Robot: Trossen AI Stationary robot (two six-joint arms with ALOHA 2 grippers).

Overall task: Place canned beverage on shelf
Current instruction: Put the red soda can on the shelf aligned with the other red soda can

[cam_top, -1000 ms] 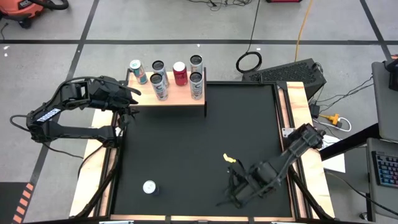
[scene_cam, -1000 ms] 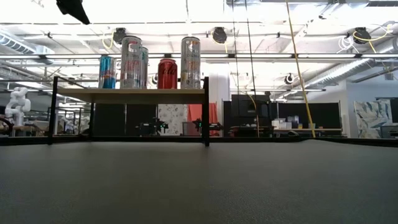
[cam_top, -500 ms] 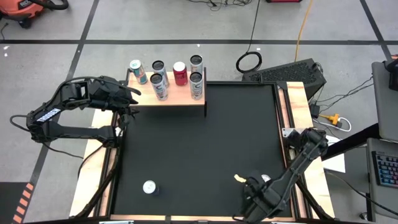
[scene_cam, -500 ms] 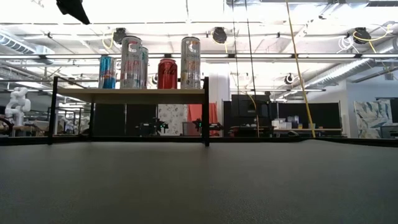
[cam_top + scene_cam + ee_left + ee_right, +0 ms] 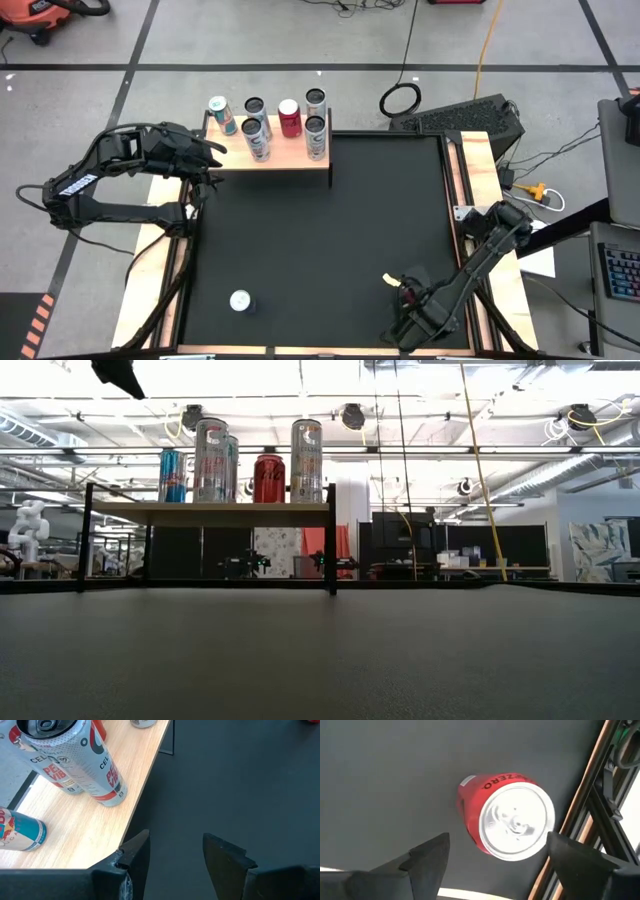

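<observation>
**Hovering over a red can at the worktop's near right corner**

Looking down, we see a matte black worktop framed by pale wooden rails. At its far left edge stands the shelf, a smooth light-wood board on thin black metal legs, carrying six upright cylindrical cans: silver ones, a red one and a blue-teal one. A further silver-topped can stands alone near the front left of the worktop.

The right pincer hangs above a glossy red can, its dark fingers spread wide on either side and not touching it. Only the right wrist view shows that can's shiny aluminium lid and the word "ZERO" on its side; from above the arm mostly hides it.

The left pincer waits just beside the shelf's edge, fingers parted and empty. Its wrist view reads "CEL" and "PE VIB" on a silver can. The low view alone shows the shelf's legs in profile.
</observation>
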